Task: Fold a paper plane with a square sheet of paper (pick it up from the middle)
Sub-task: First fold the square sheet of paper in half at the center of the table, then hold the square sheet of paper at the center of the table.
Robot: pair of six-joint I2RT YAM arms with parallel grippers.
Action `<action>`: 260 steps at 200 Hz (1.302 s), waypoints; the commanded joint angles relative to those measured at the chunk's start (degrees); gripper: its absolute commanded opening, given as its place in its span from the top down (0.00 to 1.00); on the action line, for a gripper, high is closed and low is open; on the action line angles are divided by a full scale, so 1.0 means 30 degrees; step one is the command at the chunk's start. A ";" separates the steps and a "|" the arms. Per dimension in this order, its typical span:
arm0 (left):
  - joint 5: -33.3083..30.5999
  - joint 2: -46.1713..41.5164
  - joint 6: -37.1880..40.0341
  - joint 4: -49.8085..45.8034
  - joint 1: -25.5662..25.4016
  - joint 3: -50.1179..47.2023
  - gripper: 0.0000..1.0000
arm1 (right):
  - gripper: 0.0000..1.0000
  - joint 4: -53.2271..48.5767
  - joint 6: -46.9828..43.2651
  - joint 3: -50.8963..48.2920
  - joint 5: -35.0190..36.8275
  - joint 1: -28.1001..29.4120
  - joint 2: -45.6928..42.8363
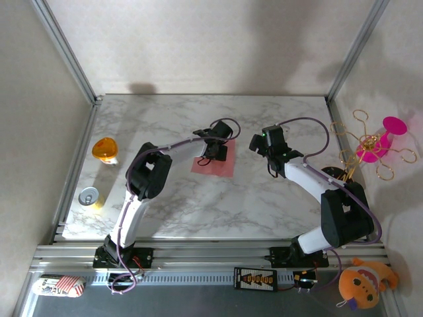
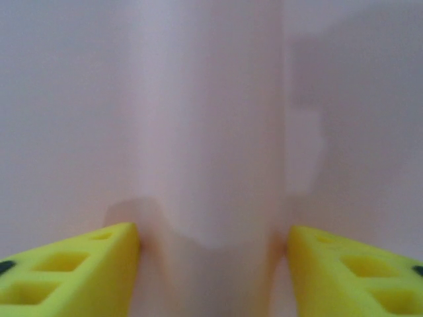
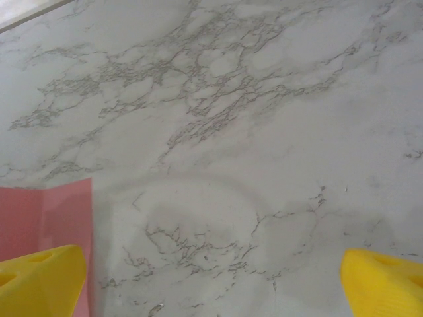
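FREE: near desk [image 1: 218,211] and far strip bare; narrow gap between left tool [image 1: 213,154] and right tool [image 1: 256,144] | BLOCKED: left edge, orange disc [image 1: 104,149] and can [image 1: 88,196]; centre, left arm [image 1: 149,175] over the pink sheet [image 1: 221,166]; right side, right arm [image 1: 310,181]

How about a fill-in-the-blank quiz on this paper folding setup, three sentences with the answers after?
1. The left gripper sits over the square sheet of paper, whose colour is ____.
2. The right gripper hangs over the bare marble table with its jaws ____.
3. Each gripper's fingertips are coloured ____.
Missing words: pink; open; yellow.
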 commanded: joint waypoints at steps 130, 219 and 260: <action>1.2849 -0.7123 -0.3917 0.9334 0.2653 -0.9118 0.68 | 0.09 0.5353 0.0941 -0.1802 -1.1652 -0.1840 -0.0737; 1.1232 -0.6491 -0.4007 1.0250 0.3532 -1.2485 0.73 | 0.39 0.6358 0.1493 -0.2364 -1.6120 -0.0675 0.1786; 1.0532 -0.6146 -0.3990 1.0084 0.3591 -1.3000 0.75 | 0.69 0.3946 0.1333 -0.0210 -1.4528 0.1747 0.4138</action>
